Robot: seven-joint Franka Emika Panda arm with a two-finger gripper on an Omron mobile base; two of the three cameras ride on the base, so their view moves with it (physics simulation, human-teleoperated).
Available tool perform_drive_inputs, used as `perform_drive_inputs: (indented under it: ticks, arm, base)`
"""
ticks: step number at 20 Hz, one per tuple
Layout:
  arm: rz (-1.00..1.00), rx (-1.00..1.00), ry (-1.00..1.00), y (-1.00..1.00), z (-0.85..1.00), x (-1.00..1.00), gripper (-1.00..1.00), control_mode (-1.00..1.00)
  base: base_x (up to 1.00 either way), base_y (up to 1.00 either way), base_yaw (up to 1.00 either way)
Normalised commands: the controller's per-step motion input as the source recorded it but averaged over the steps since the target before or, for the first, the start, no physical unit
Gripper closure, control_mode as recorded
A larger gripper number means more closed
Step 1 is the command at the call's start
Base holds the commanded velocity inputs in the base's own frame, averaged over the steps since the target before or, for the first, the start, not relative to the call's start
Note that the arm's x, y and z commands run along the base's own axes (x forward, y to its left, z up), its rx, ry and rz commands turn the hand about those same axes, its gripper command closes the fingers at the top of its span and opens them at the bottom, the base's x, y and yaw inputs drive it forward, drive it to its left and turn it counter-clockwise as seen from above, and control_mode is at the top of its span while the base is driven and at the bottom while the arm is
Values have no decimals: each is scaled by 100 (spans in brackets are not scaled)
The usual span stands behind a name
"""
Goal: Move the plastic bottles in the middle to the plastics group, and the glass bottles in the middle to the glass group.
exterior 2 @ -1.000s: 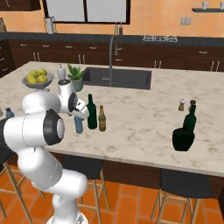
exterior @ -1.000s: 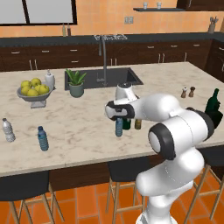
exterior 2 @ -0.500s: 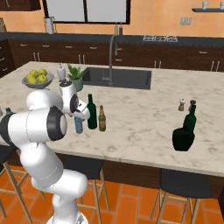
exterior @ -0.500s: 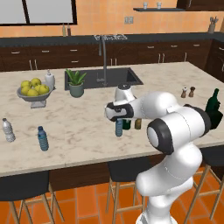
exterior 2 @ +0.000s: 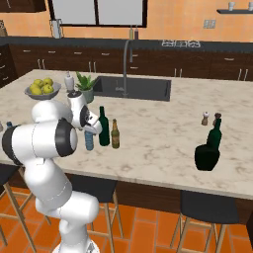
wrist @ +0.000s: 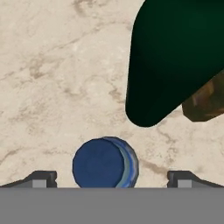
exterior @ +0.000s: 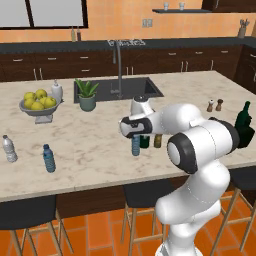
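The small blue plastic bottle stands mid-counter, its blue cap seen from above in the hand view. My gripper hangs open just over it, one fingertip on each side of the cap, touching nothing. Right behind stand the tall green wine bottle and the amber bottle. The plastics group, a clear bottle and a blue one, is at the counter's left. The glass group, a squat bottle and a tall-necked one, is at the right.
A fruit bowl, a white dispenser and a potted plant stand at the back left, beside the sink with its faucet. Salt and pepper shakers sit behind the glass group. Bar stools line the near edge.
The arm's elbow has shifted slightly; the hand stays over the blue bottle's cap. No bottle has moved.
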Motion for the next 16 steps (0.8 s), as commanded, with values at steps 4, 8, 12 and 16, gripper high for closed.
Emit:
perform_drive_inputs:
  ticks: [4,8,12,16]
  arm:
    - [0,0,-9,0,-6,0,-100,-100]
    - [0,0,-8,0,0,0,-100,-100]
    - [0,0,-1,0,0,0,-100,-100]
    - [0,0,0,0,-8,0,-100,-100]
  base:
    - [0,0,0]
    - [0,0,0]
    - [0,0,0]
    - [0,0,0]
